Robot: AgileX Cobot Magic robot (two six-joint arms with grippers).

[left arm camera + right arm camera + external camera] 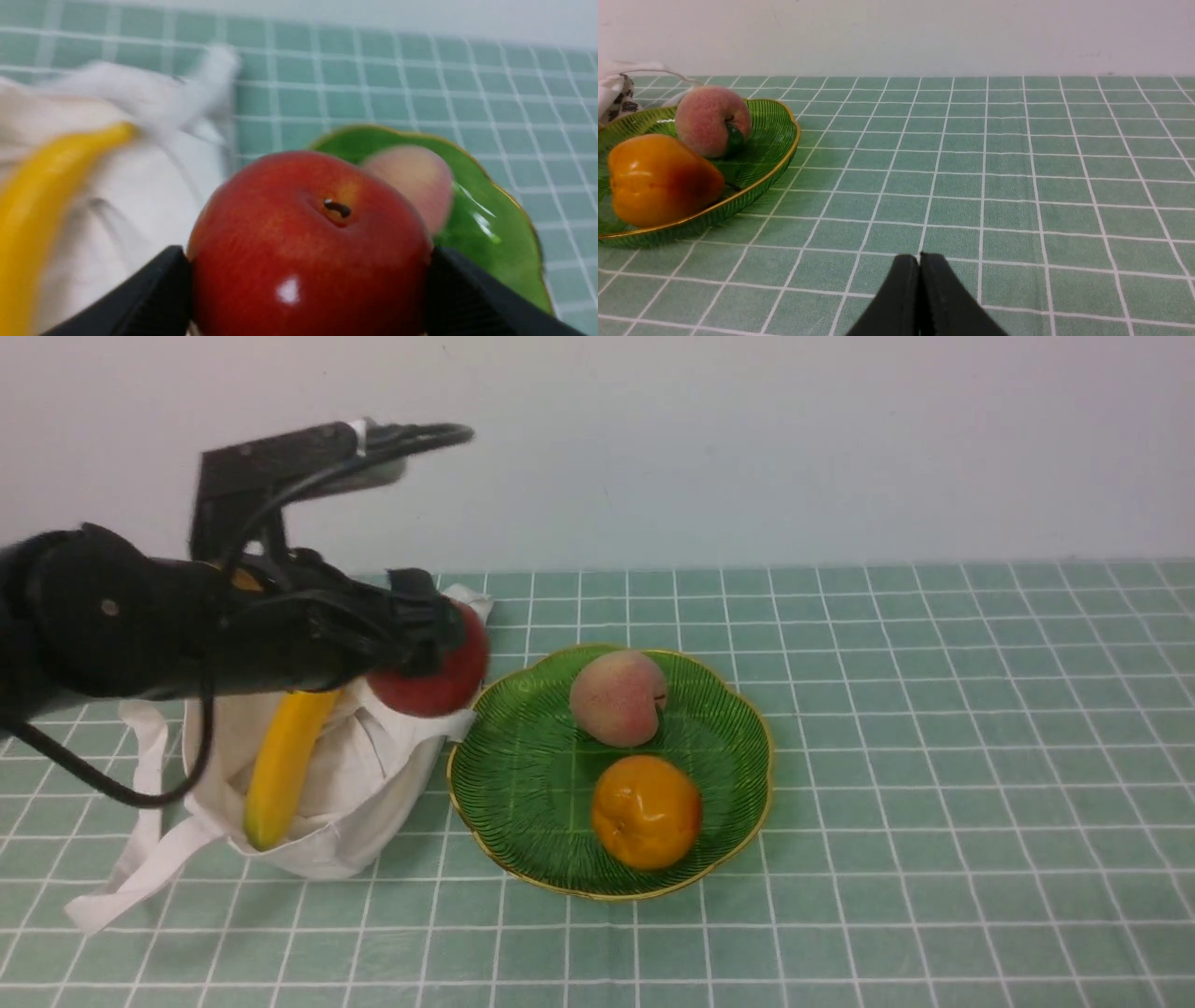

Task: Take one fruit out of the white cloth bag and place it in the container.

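Observation:
My left gripper is shut on the red apple, holding it in the air over the mouth of the white cloth bag, just left of the green plate. Its black fingers press both sides of the apple, stem dimple facing the camera. The plate carries a pink peach and an orange fruit. My right gripper is shut and empty, low over the cloth to the right of the plate; the front view does not show it.
A yellow banana sticks out of the bag. The bag's strap handles trail on the checked green tablecloth toward the front left. A pale wall stands behind the table.

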